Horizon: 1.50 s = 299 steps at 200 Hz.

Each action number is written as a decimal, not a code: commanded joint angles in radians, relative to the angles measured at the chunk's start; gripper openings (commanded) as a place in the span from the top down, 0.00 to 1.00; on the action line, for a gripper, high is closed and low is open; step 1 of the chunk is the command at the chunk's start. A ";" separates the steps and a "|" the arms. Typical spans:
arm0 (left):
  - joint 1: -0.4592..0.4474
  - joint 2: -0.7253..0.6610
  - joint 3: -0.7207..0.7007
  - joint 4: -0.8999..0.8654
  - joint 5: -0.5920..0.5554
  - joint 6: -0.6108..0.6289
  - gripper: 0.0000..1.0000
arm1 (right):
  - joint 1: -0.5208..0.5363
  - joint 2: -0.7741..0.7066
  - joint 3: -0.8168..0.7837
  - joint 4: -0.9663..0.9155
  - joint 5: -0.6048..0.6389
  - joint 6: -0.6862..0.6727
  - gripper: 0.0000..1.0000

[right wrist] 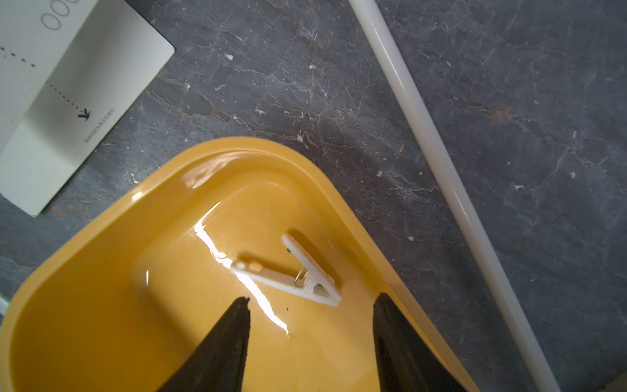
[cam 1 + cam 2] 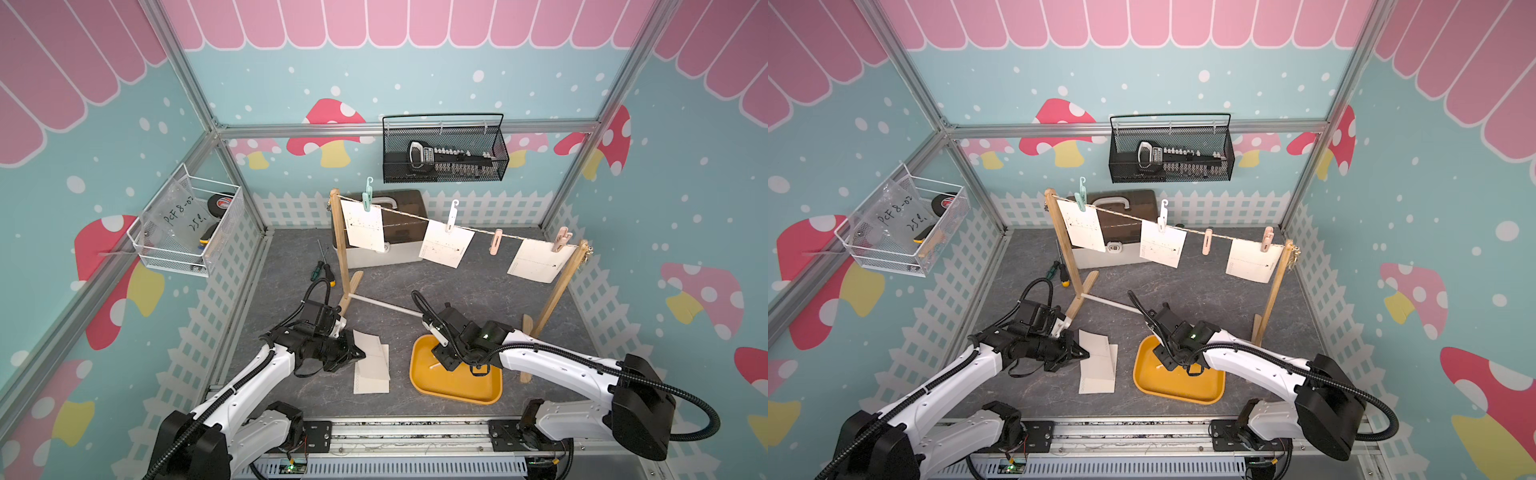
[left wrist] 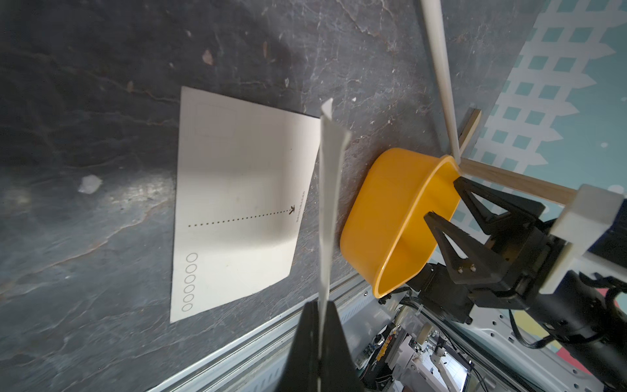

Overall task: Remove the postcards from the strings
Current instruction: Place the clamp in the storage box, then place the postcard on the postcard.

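Three postcards (image 2: pixel 365 226) on string (image 2: pixel 478 231), four clothespins (image 2: pixel 451 216); one flat postcard (image 3: pixel 237 203) on table (image 2: pixel 415 282), one held postcard (image 3: pixel 327 203) pinched in left gripper (image 3: pixel 320 307); right gripper (image 1: pixel 312 298) spread over tray (image 1: pixel 101 271), one white clothespin (image 1: pixel 305 280) lying free

Mustard-yellow tray (image 1: pixel 101 271), white clothespin (image 1: pixel 298 275), my right claw (image 1: pixel 312 298) is black. The postcards (image 3: pixel 237 203) are cream with dotted lines and little circles; tabletop (image 1: pixel 339 85) is dark grey, pale veins.
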 commanded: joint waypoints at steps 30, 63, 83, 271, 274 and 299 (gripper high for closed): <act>-0.048 0.032 -0.072 0.240 -0.015 -0.226 1.00 | 0.004 -0.026 0.039 0.005 0.040 0.010 0.37; -0.115 0.119 -0.057 0.321 -0.040 -0.248 1.00 | 0.004 -0.057 0.038 0.012 0.045 0.017 0.36; -0.133 0.158 -0.036 0.333 -0.059 -0.240 1.00 | 0.004 -0.085 0.035 0.012 0.045 0.021 0.35; -0.138 0.089 0.110 0.021 -0.202 -0.043 0.46 | 0.004 -0.301 0.339 -0.074 -0.236 -0.272 0.32; -0.138 0.086 0.122 0.014 -0.217 -0.030 0.45 | 0.004 -0.303 0.352 -0.071 -0.236 -0.276 0.32; -0.135 0.091 0.255 0.027 -0.273 0.121 0.44 | 0.004 -0.291 0.468 -0.030 -0.213 -0.308 0.32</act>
